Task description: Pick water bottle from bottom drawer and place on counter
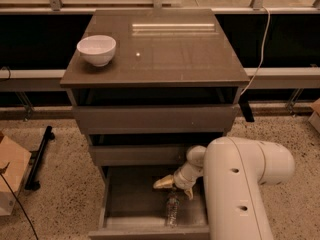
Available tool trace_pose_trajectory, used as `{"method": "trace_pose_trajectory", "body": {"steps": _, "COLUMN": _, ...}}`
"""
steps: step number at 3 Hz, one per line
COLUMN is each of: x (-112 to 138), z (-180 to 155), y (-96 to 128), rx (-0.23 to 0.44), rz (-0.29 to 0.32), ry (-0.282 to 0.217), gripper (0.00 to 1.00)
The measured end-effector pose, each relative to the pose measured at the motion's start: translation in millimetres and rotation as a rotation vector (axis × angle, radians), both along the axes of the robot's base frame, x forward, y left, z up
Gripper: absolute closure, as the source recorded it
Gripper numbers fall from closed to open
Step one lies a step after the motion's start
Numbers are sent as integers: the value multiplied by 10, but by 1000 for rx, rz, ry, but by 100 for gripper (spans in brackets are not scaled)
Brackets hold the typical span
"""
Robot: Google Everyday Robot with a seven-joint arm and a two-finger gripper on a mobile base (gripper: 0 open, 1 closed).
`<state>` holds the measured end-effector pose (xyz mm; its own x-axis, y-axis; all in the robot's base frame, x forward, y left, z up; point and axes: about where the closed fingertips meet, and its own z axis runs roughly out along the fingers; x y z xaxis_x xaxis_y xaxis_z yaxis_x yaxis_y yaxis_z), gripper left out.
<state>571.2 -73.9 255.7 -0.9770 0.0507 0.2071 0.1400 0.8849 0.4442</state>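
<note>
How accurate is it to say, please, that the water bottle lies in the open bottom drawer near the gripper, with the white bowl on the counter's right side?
One slip: the camera view shows the white bowl on the left side of the counter. The water bottle does lie in the open bottom drawer near the gripper.

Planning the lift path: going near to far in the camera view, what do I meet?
Grey-brown bottom drawer's front edge → small clear ribbed plastic water bottle lying in it → gripper over the drawer, just beyond the bottle → glossy brown-grey counter's near edge → round white bowl on it.
</note>
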Motion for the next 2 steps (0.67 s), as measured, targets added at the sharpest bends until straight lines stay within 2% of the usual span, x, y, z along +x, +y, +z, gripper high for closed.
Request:
{"method": "trace_pose_trajectory", "body": {"steps": 1, "x": 28, "z": -219, "y": 11, "rx": 26, "rz": -32, "ry": 16, "gripper": 0}}
{"method": "trace_pose_trajectory", "body": {"steps": 2, "x": 77, "z": -498, "y": 31, "rx": 82, "rz": -93, "ry": 19, "gripper": 0}}
